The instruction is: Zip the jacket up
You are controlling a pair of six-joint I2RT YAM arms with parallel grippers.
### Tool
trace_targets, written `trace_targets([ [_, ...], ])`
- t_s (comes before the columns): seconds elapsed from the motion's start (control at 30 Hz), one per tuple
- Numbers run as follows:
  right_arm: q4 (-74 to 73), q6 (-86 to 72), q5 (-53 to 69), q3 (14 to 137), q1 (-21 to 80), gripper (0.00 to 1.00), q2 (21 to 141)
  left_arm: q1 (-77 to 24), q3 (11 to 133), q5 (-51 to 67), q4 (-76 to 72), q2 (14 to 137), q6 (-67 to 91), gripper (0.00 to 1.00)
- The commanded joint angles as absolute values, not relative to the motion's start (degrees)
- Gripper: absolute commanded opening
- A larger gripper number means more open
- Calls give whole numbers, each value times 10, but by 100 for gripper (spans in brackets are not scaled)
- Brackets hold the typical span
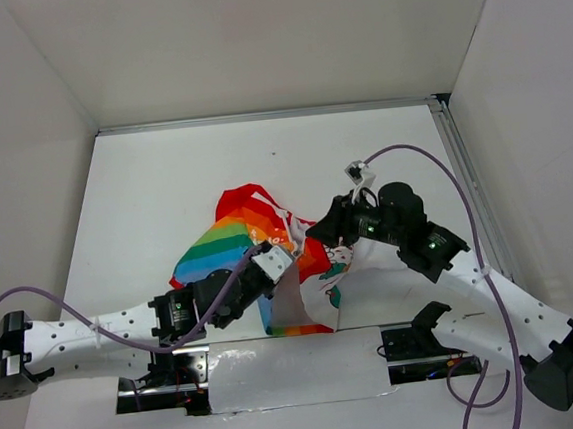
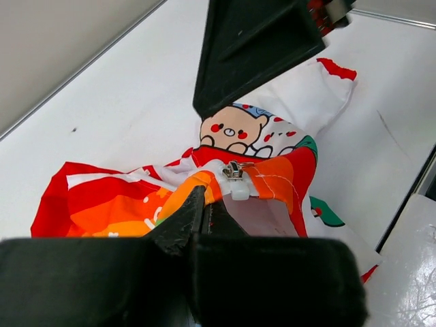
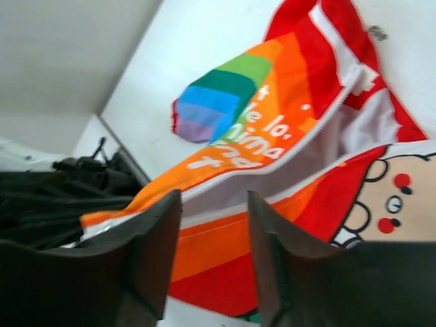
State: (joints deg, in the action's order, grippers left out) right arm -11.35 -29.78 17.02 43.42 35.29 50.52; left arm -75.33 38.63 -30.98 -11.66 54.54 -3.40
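Here's the jacket [image 1: 244,240], bunched in a heap near the middle of the white desk [image 1: 163,175], closer to the arms than to the far wall, with both arms reaching in over it. The left tool [image 1: 274,263] comes in from the left at the near side of the heap. Its wrist view shows the jaws closed, with the tip pinching the orange fabric. Just beside that tip sits the zipper slider [image 2: 233,170], on a white tab at the edge of the cloth, and a cartoon bear print [image 2: 231,129] peeks out just beyond it. Over on the other side, the right tool [image 1: 320,232] hovers above the right part of the heap. Its two fingers are spread wide with nothing pinched between them. Through that gap, two rows of white zipper teeth [image 3: 306,136] run apart from each other, so the front lies open there. A rainbow-striped panel [image 3: 218,95] spreads out beyond on the desk, red trim along the far edge.
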Motion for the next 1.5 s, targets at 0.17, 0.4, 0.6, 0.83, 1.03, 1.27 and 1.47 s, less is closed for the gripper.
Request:
trace_targets([
  [0.17,-26,-279,362,367,330,57,458,-755,343,-293,-201,492,-5,0],
  [0.4,-10,-227,371,358,366,58,489,-755,343,-286,-203,514,-5,0],
  [0.6,-6,-180,366,363,405,63,510,-754,349,-295,-203,539,18,0],
  [0.83,-4,-172,305,368,423,62,504,-754,339,-256,-200,518,17,0],
  [1.03,-4,-157,348,388,427,54,529,-753,341,-261,-196,521,14,0],
  [1.27,30,-156,397,380,430,55,507,-753,343,-286,-194,537,18,0],
  [1.47,32,-154,433,389,431,50,514,-752,343,-291,-191,538,25,0],
])
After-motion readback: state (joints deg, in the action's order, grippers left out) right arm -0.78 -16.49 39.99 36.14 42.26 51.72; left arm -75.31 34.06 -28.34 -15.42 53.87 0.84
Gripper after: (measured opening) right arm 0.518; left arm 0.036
